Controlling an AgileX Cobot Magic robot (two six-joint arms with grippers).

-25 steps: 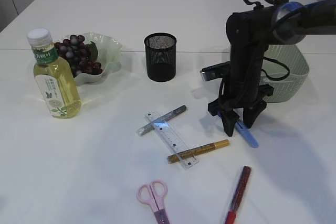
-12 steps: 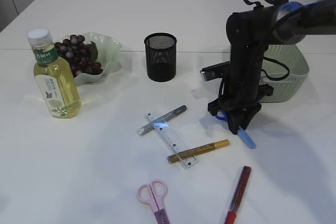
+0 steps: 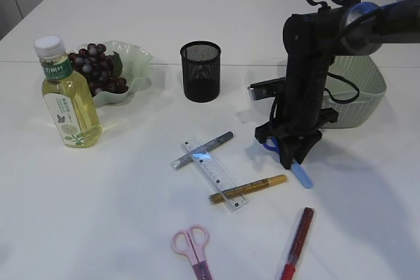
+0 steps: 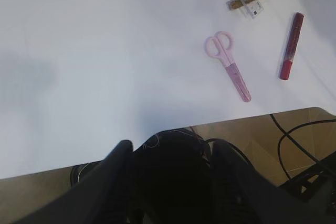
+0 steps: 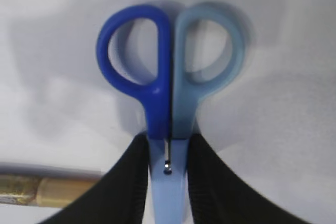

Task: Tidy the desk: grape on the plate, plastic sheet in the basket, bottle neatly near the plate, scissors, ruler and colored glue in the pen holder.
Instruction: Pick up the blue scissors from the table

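Note:
My right gripper point(image 3: 292, 155) point(image 5: 168, 148) points down, shut on the blue scissors point(image 3: 302, 175) point(image 5: 157, 98) just below their handles, at the pivot. The pale blade tip slants down toward the table. Pink scissors point(image 3: 192, 244) point(image 4: 228, 64) lie near the front edge. The clear ruler point(image 3: 215, 174) lies across a silver glue pen point(image 3: 205, 149) and a gold one point(image 3: 248, 189); a red glue pen point(image 3: 298, 242) point(image 4: 291, 45) lies front right. The grapes point(image 3: 98, 73) sit on the pale plate point(image 3: 138, 63), with the bottle point(image 3: 69, 96) upright beside it. The plastic sheet is out of view. My left gripper point(image 4: 170, 150) is open and empty at the table's front edge.
The black mesh pen holder point(image 3: 201, 70) stands at the back centre. The pale green basket point(image 3: 361, 90) stands behind my right arm at the right. Cables and a brown floor show past the table's front edge in the left wrist view.
My right gripper's jaws, open astride the blue scissors a second ago, have shut on them and shifted slightly left with them. Nothing else has moved.

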